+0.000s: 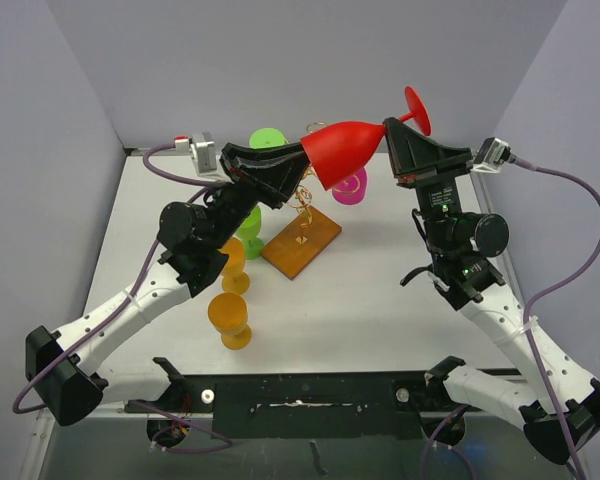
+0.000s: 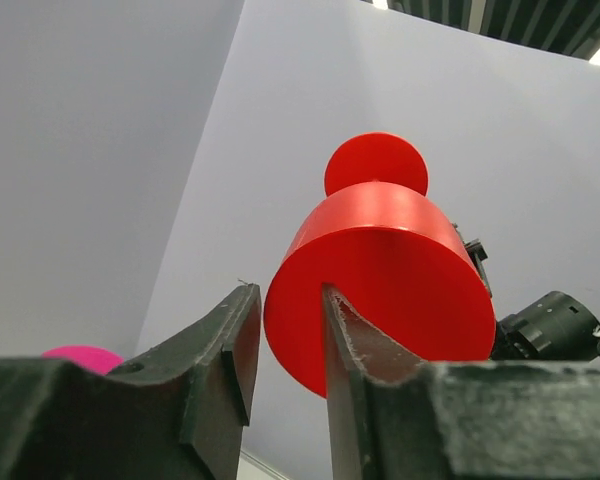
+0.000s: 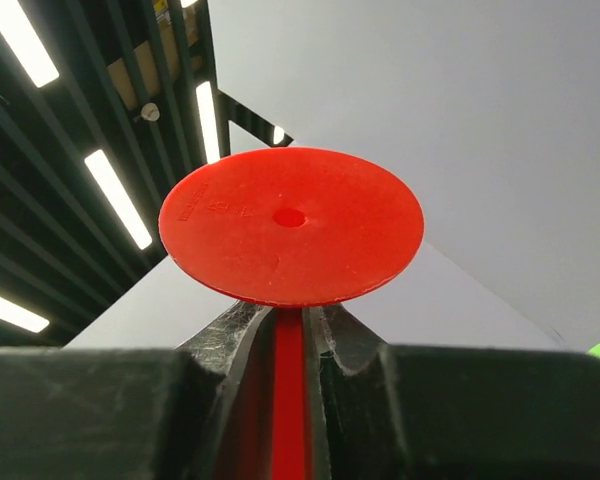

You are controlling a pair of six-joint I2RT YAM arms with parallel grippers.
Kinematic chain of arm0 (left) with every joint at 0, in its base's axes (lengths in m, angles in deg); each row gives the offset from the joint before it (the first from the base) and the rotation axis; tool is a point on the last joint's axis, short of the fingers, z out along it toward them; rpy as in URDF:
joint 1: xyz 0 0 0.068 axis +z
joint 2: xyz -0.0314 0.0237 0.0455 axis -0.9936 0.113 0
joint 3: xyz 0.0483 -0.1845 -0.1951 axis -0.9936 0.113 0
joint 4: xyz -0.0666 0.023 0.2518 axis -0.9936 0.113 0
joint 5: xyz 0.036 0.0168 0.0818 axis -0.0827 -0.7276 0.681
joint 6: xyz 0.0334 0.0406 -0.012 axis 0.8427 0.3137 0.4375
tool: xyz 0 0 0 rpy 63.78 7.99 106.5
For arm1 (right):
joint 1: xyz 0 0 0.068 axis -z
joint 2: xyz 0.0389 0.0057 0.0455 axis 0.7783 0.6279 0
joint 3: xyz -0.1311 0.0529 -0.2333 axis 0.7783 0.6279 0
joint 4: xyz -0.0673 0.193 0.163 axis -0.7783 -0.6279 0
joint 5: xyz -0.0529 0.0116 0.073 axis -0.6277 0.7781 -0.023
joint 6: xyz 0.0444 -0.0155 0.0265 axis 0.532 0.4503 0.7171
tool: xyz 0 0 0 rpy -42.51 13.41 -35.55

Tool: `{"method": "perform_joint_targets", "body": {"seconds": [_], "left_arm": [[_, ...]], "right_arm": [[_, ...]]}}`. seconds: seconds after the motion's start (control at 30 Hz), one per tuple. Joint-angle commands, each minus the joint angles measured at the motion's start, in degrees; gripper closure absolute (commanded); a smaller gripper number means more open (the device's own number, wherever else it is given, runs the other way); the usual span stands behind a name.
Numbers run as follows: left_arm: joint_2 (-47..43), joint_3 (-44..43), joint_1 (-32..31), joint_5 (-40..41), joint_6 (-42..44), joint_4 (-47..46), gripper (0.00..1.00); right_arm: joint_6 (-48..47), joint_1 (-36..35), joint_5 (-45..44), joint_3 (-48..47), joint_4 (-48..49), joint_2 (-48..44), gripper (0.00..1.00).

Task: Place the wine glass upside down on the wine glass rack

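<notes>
Far left on the desk there's an orange glass, with a 2nd orange glass just behind it. A green glass is right beside that one, partly hidden by the left arm. Another green glass sits further back.

The left jaws are up off the desk at the rim of the red wine glass. In the left wrist view, 1 finger is outside the bowl and the other is across its mouth, with a narrow gap between them. I honestly can't tell if they're pinching the rim or just loose around it.

The wine glass itself is in the air, lying roughly sideways with its mouth to the left and its foot to the right. It's not hung on the rack, which stands near the middle of the desk, gold wire sticking up from its wooden base. A pink glass hangs on the right side of the rack. The right jaws are clenched on the wine glass stem, just below the foot.
</notes>
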Motion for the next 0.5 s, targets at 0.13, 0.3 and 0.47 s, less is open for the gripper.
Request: {"method": "perform_joint_targets", "body": {"seconds": [0.13, 0.3, 0.47], "left_arm": [[-4.24, 1.34, -0.33, 4.65, 1.26, 2.17, 0.56], [-6.79, 2.37, -0.33, 8.64, 5.44, 8.28, 0.51], [-9.78, 1.67, -0.17, 14.89, 14.73, 15.80, 0.46]], "right_arm": [[-9.74, 0.08, -2.76, 0.14, 2.16, -5.08, 1.00], [-16.95, 0.10, -3.81, 0.76, -1.53, -7.61, 1.00], [-22.23, 0.10, -4.32, 6.60, -4.52, -11.58, 1.00]]}}
